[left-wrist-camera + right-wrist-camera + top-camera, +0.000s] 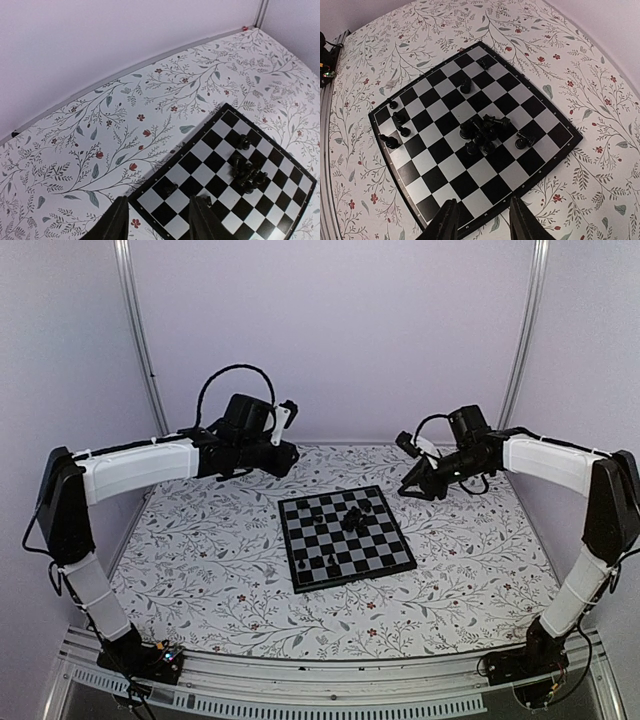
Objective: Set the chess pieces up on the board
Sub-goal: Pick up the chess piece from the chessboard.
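Observation:
The board (378, 558) lies flat at the table's centre, its black and pale grey checks turned a little askew. A heap of black chess pieces (353, 519) sits right of its middle; in the right wrist view this heap (482, 132) is tumbled together, with a lone fallen piece (522, 141) beside it. Several more pieces (396, 120) stand near one board edge, and others (465, 87) stand apart. My left gripper (160, 225) hovers open over a board corner (150, 200), high above the table. My right gripper (482, 225) is open above the board's edge (520, 216). Neither holds anything.
The table is covered by a floral cloth (200, 540). Pale walls and two metal posts (140, 340) close in the back. Both arm bases (150, 660) sit at the near rail.

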You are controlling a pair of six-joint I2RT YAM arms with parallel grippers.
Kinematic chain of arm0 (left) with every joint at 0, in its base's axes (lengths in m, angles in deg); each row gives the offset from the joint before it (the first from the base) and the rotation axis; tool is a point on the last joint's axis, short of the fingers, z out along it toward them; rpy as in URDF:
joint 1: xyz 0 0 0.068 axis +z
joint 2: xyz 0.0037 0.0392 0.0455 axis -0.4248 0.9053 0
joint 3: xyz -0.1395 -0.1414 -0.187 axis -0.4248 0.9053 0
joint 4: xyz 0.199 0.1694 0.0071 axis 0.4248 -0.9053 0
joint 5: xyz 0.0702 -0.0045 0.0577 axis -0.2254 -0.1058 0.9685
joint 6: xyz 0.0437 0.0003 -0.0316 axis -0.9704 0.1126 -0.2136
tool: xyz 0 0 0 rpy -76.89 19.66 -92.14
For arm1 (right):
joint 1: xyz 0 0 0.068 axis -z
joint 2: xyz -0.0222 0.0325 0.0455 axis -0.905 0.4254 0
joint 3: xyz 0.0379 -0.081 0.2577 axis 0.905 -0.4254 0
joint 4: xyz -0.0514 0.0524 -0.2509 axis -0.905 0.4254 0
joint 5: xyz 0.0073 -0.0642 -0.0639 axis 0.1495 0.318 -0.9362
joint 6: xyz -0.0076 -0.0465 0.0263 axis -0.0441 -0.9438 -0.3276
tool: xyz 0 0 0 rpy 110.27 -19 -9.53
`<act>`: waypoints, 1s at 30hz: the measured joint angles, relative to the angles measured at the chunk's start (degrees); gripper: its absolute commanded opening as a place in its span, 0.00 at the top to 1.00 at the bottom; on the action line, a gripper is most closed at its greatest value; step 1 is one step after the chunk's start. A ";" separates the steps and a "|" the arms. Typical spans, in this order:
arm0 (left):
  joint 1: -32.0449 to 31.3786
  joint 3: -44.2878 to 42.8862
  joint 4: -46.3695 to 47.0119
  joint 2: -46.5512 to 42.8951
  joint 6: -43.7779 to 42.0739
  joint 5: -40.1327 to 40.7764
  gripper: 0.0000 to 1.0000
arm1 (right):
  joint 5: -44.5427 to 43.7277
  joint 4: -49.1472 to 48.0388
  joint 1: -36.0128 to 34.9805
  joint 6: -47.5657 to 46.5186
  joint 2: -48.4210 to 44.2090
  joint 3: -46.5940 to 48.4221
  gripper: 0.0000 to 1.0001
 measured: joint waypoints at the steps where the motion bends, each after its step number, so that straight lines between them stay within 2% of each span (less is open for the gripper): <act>1: 1.29 1.05 1.75 0.00 0.74 -0.50 0.56 | -1.05 1.01 -1.18 -0.39 1.86 1.60 0.64; 3: 2.91 3.08 4.39 -0.13 2.08 -2.05 0.53 | -2.95 2.25 -3.23 -1.03 5.57 4.68 0.65; 6: 5.09 6.69 7.50 -1.75 3.72 -3.54 0.34 | -5.38 4.09 -5.64 -2.01 9.92 8.07 0.67; 7: 5.27 8.11 8.41 -2.75 4.44 -4.04 0.32 | -6.32 4.72 -5.99 -2.45 11.34 9.27 0.68; 12: 5.38 13.00 13.20 -8.04 5.40 -6.88 0.32 | -9.01 7.43 -9.53 -3.80 17.66 14.60 0.68; 22: 5.46 13.14 15.76 -10.21 5.38 -10.40 0.34 | -12.09 11.41 -16.22 -3.96 26.64 24.68 0.64; 30: 5.46 13.11 15.76 -10.21 5.38 -14.01 0.35 | -13.90 13.16 -17.11 -3.54 29.90 27.12 0.71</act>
